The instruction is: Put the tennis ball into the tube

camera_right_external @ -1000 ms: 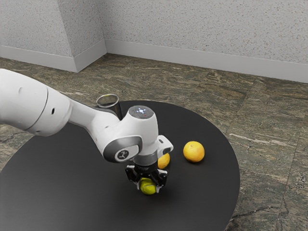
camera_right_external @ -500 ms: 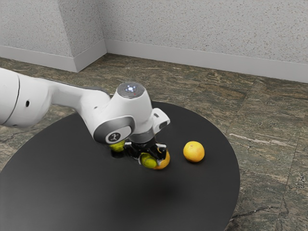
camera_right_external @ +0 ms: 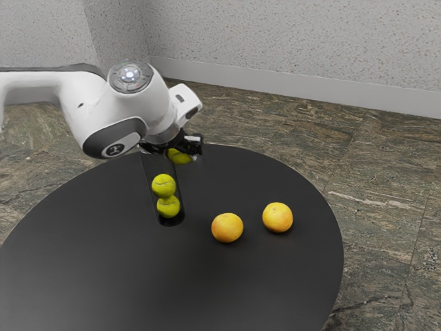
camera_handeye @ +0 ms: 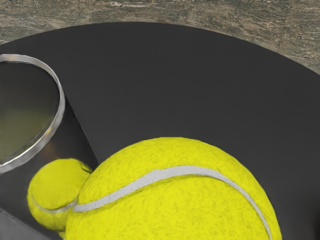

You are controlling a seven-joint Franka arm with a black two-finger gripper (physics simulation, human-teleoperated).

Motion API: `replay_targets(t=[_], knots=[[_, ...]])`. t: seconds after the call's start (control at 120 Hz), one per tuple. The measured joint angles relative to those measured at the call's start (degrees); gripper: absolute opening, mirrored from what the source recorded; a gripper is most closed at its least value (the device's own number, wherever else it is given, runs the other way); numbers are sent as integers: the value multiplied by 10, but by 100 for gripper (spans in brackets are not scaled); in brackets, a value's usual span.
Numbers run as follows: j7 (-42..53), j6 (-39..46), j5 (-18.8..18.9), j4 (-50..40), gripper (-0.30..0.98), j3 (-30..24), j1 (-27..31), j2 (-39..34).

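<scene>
The black gripper point(camera_right_external: 180, 153) has its two fingers clamped on the tennis ball point(camera_handeye: 175, 210), which is held up in the air, near the mouth of the tube point(camera_handeye: 61, 100). So the picking and the lifting are done, and I judge that most of the carrying is done also. What is left is to bring the ball exactly over the open mouth, for in the wrist view it is beside the rim and not above the opening, and then to let it go down inside. The ball looks bright yellow-green, with a fine fuzzy surface, and a pale grey seam goes in a curve across it; I can see no damage on it. The tube stands upright on the table point(camera_right_external: 262, 289), see-through and dark in tone, with a shiny silvery rim. Inside it there are already two other balls, an upper ball point(camera_right_external: 163, 186) resting on a lower ball point(camera_right_external: 168, 206), so this one should probably come on top of them. Farther out on the table lie a nearer orange point(camera_right_external: 227, 227) and a farther orange point(camera_right_external: 277, 217), apart from each other, and the task does not ask for them.
</scene>
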Motion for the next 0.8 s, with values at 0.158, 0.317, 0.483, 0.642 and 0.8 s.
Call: replay_targets(t=[0.158, 0.317, 0.483, 0.642, 0.8], knots=[[0, -5, 10, 0, 26, 24, 12, -4], [1, -4, 20, 1, 26, 46, 16, -5], [1, 4, 31, 8, 27, 68, 16, 1], [2, 15, 46, 25, 28, 90, 17, 18], [4, 29, 54, 28, 37, 99, 20, 29]])
